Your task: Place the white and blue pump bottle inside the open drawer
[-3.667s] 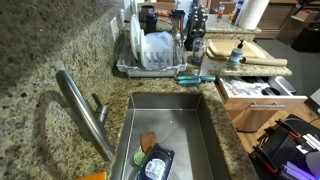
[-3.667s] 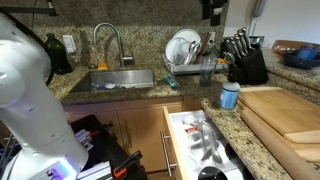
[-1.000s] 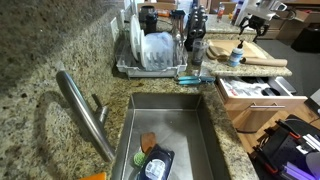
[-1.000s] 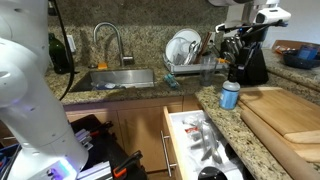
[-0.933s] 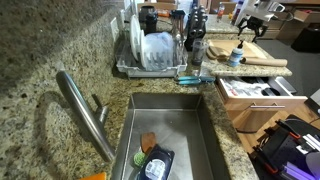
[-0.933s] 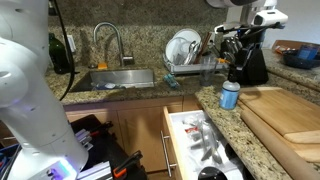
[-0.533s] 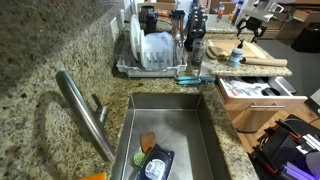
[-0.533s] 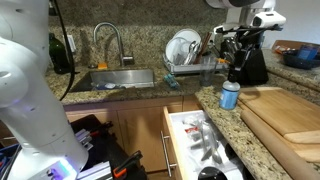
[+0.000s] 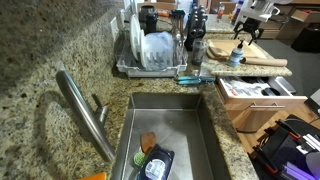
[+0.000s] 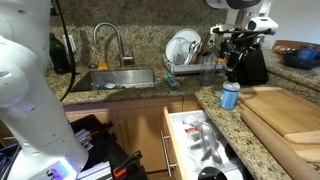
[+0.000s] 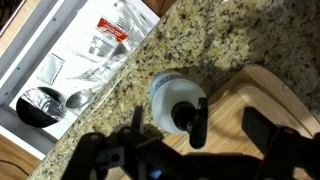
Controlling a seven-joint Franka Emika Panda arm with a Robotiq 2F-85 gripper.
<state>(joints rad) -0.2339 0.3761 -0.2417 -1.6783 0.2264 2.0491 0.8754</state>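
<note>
The white and blue pump bottle [image 9: 237,56] stands upright on the granite counter beside a wooden cutting board; it also shows in an exterior view [image 10: 230,95]. In the wrist view I look straight down on its dark pump head [image 11: 176,103]. My gripper [image 10: 238,58] hangs open a little above the bottle, not touching it; it also shows in an exterior view [image 9: 244,38]. In the wrist view the gripper [image 11: 200,130] has one finger on each side of the bottle top. The open drawer [image 10: 178,128] [image 9: 228,92] [image 11: 68,35] is pulled out below the counter, next to the bottle.
The drawer holds several metal utensils and plastic bags. A cutting board [image 10: 285,112] lies beside the bottle. A knife block [image 10: 250,65] stands behind it. A dish rack [image 9: 150,55], a teal-handled tool [image 9: 196,78] and the steel sink [image 9: 190,115] lie further along.
My gripper has come into both exterior views from above. Over the last second it has drifted slightly closer over the bottle. The bottle has not moved.
</note>
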